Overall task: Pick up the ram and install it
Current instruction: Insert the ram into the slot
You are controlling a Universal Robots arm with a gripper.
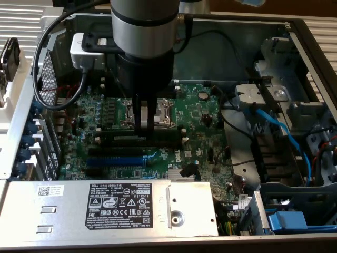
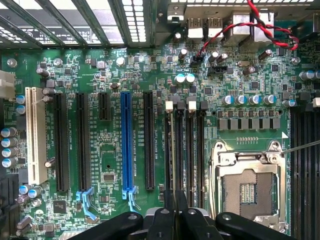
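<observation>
Ram: the ram shows edge-on, a thin strip coming out from between the fingertips and running along the black memory slots. It stands upright over the slots on the side away from the CPU socket. Whether it is seated in a slot or just above one cannot be told.
Fingers: the fingers stand almost together, with only a narrow gap, and that gap is taken up by the ram's thin edge. They are clamped on it from both faces.
Fingers from outside: in the exterior view the fingers point straight down from the arm, with their tips at the row of long black slots just beside the socket.
One side of the fingers: the CPU socket with its metal frame, near the fingers but apart from them.
Other side of the fingers: the blue expansion slot among black ones, and farther off a white slot.
Beyond the fingers: red and black twisted wires at the far edge of the motherboard.
Setting: an open computer case, with a labelled metal box at its near edge.
</observation>
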